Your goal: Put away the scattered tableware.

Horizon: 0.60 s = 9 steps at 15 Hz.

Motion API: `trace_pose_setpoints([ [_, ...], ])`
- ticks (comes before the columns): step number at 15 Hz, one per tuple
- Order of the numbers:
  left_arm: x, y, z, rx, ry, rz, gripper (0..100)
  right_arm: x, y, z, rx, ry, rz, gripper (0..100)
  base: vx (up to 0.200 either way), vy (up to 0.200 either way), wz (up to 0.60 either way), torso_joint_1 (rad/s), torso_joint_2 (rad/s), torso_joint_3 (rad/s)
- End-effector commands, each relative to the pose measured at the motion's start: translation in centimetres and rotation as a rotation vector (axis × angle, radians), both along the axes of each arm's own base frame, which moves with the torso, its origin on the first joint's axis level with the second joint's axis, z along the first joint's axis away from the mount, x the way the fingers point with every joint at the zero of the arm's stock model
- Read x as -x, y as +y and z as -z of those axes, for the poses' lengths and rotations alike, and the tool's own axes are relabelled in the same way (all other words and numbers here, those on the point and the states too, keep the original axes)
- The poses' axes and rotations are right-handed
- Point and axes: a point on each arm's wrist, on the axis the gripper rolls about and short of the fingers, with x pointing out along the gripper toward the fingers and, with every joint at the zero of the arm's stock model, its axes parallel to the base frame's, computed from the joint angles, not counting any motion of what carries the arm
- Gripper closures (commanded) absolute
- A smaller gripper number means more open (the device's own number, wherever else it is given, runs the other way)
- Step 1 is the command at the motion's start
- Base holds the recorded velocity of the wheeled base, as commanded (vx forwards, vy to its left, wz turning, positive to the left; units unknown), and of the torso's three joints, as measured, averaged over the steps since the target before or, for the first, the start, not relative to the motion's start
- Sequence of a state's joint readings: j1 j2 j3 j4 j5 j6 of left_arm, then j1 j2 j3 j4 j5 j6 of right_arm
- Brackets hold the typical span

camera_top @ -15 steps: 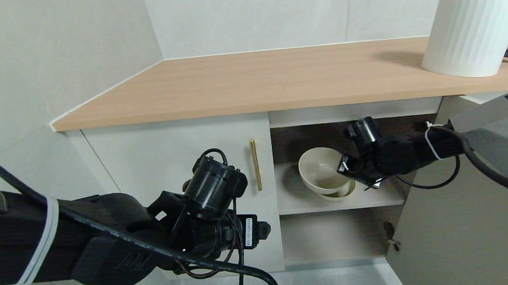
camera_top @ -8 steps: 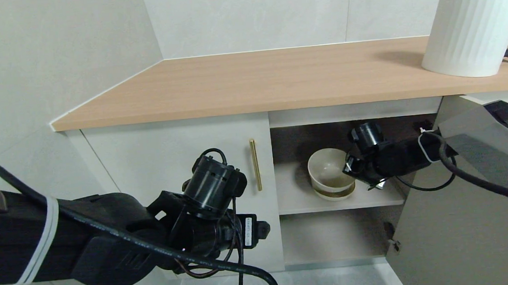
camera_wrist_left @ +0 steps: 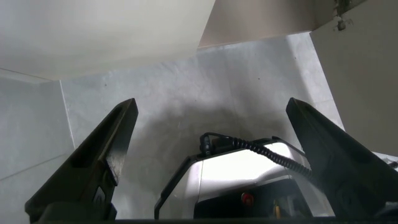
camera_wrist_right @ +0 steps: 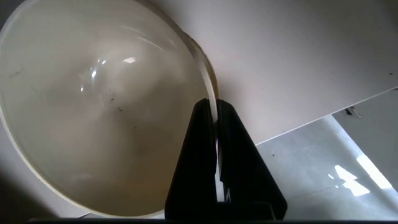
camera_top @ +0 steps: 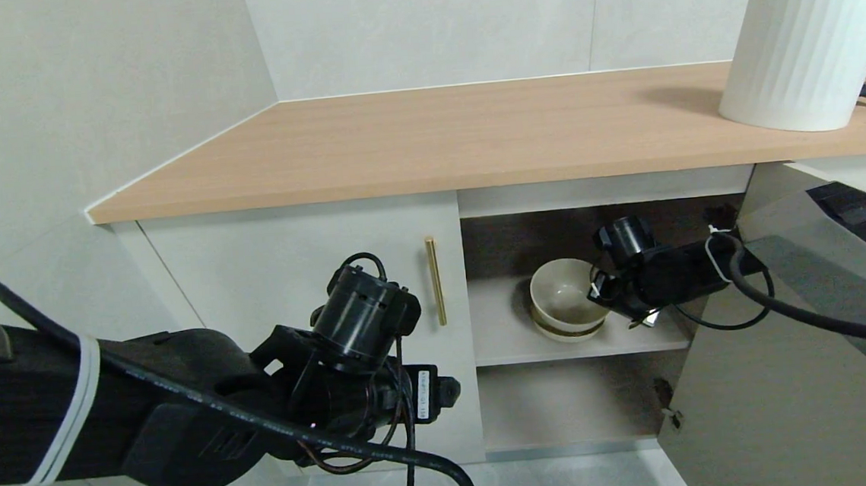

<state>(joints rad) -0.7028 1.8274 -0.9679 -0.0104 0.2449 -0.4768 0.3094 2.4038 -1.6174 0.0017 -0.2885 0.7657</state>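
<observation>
The right jaws were clenched on the rim of a cream bowl [camera_top: 563, 295], which sat nested in a second bowl [camera_top: 570, 332] on the upper shelf [camera_top: 504, 337] of an open cabinet. The left jaws were spread wide and empty, held low before the closed left door [camera_top: 290, 268], above the floor [camera_wrist_left: 186, 93]. On the surface [camera_top: 433, 136] above stood a white ribbed container [camera_top: 807, 34].
</observation>
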Motion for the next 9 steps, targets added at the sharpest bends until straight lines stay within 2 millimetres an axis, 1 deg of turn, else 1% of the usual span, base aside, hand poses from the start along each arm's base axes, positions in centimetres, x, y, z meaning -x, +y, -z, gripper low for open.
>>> trace_pose_setpoints([
  [1,0.00,0.00,-0.02,0.001,0.000,0.000,0,-0.02,0.03,0.12,0.001,0.002,-0.001,100,0.000,0.000,0.00,0.000,0.00,0.000],
  [5,-0.02,0.05,-0.01,-0.001,0.000,-0.002,0,0.00,0.10,0.12,0.001,0.002,-0.002,100,0.000,0.000,0.00,0.000,0.00,0.000],
  [6,-0.02,0.05,-0.01,-0.001,0.000,-0.002,0,0.00,0.10,0.12,0.001,0.002,-0.002,0,0.000,0.000,0.00,0.000,0.00,0.000],
  [9,-0.02,0.05,-0.01,-0.001,0.000,-0.002,0,0.11,0.22,-0.02,0.000,0.000,-0.005,0,0.000,0.000,0.00,0.000,0.00,0.000],
])
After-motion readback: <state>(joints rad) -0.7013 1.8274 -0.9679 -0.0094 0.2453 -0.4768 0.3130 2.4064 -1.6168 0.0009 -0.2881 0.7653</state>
